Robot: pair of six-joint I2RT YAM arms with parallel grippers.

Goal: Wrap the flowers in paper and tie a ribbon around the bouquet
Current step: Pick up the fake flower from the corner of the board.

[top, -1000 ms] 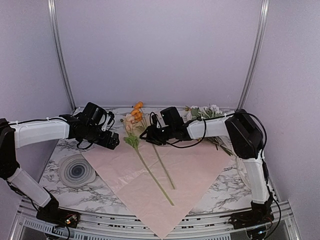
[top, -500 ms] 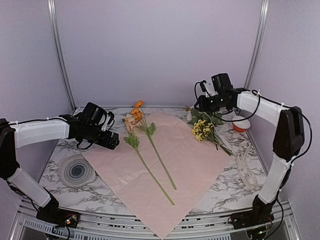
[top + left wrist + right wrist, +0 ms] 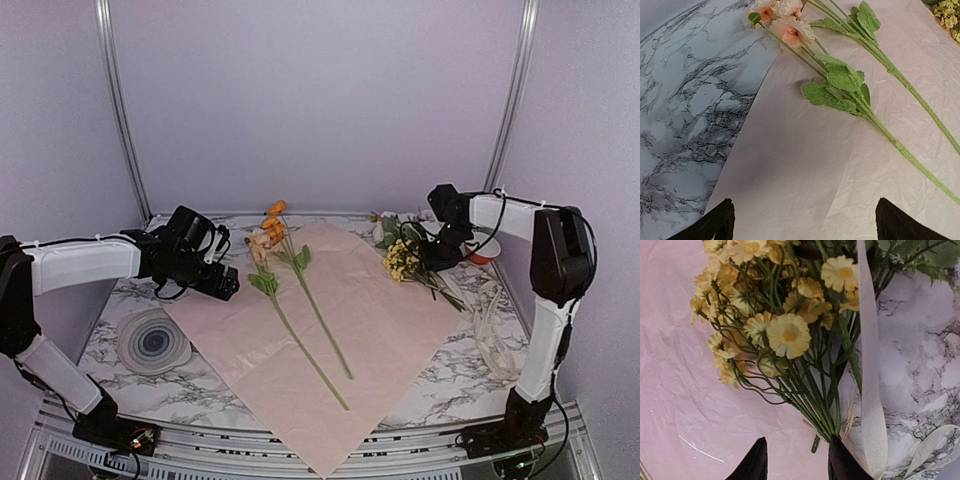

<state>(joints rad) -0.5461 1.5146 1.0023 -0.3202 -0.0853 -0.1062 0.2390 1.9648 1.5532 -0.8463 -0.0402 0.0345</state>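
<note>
Top external is showing the gathering step in hand, with no wrapping begun. Nearest the arm bases, the pink paper (image 3: 390,330) is lying flat as a diamond on the marble table (image 3: 450,385). 2 long-stemmed flowers (image 3: 312,340) are resting on it, stems toward the near corner and blossoms at the far edge. A grey ringed disc (image 3: 153,342) is sitting just left of the sheet. Farther back, the left gripper (image 3: 225,285) is hovering over the sheet's left corner, jaws spread wide on nothing. At the far right, the right gripper (image 3: 435,258) is reaching down at the yellow bunch (image 3: 403,262), which is lying partly on the paper's right edge. In the right wrist view its jaws are standing partly apart with bare paper showing in the gap. The stems are meeting at the tip of 1 finger (image 3: 840,462), not pinched. The cream ribbon (image 3: 867,370) is trailing beside those stems, with a red-and-white bowl (image 3: 482,250) beyond. The next move, I judge, calls for centring the jaws over the stem cluster and closing clear of the ribbon, then carrying the bunch to the 2 stems.
</note>
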